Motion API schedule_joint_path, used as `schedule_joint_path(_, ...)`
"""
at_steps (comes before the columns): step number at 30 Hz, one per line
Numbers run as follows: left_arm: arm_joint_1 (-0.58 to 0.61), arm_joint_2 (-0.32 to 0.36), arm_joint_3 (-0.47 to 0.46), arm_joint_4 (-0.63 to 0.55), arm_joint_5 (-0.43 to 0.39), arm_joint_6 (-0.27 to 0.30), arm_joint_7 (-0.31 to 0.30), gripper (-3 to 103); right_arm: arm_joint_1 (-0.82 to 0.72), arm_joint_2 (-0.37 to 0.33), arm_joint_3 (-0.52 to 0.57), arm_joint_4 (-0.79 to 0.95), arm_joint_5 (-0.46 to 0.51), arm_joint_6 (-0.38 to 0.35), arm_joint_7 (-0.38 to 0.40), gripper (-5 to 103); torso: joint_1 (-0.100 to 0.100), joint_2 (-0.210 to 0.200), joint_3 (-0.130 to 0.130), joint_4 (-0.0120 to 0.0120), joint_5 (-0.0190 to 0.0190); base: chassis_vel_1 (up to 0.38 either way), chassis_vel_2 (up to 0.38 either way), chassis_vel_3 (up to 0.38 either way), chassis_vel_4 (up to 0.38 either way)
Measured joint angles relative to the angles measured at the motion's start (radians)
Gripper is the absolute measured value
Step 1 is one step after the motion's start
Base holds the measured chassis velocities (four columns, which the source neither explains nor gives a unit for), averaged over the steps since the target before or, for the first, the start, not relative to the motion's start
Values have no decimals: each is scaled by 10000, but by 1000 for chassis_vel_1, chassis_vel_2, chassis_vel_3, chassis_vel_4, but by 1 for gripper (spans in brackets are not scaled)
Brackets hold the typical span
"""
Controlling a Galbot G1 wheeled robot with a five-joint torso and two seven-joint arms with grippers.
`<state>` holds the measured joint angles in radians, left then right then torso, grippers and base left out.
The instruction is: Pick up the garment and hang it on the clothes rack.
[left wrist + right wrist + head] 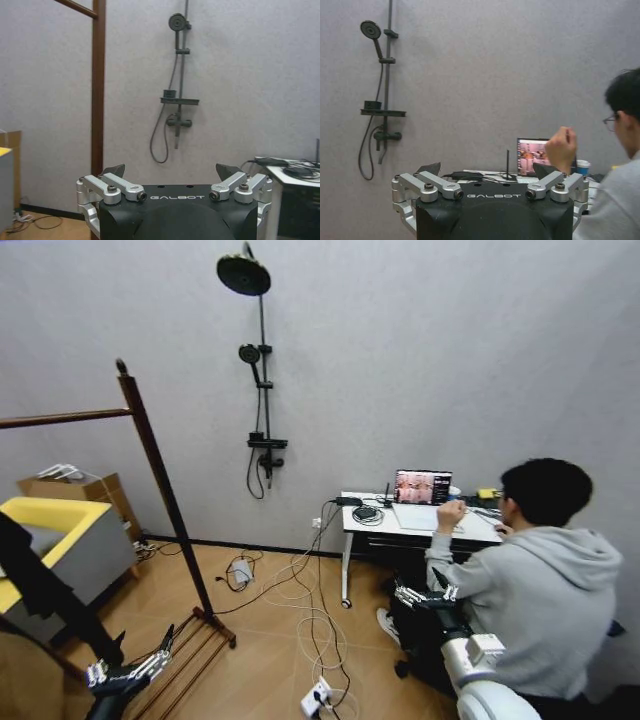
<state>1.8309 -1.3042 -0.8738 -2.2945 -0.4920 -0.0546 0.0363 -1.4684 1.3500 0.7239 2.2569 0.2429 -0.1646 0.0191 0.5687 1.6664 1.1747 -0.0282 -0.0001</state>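
Your left gripper point(150, 658) hangs low, just before the tall dark reddish-brown wooden clothes rack point(160, 480) — its post rises behind it. Your right gripper point(425, 592) sits well apart, with the white metal-legged desk point(420, 523) behind it.

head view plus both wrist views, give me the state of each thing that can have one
clothes rack: upright, nothing hanging on the rail that shows
left gripper: open, empty, low in front of the rack
right gripper: open, empty, held low on the desk side
laptop: lid up, screen lit
shower head: mounted on the wall bar, no water running
power strip: on the floor, cables plugged in
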Motion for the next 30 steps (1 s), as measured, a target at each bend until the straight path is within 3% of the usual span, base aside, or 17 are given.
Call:
schedule_joint_path(11,-1,0,0,-1,0,0,3,100,-85,93,-51,42,-33,13,-5,100,4,-1,1,-4,3,30,-232,-219,13)
schedule_joint_path(30,4,0,-2,1,0,0,-6,100,-40,160,-260,-1,-143,184,-71,100,-13,9,-4,5,-2,254,-262,-281,253)
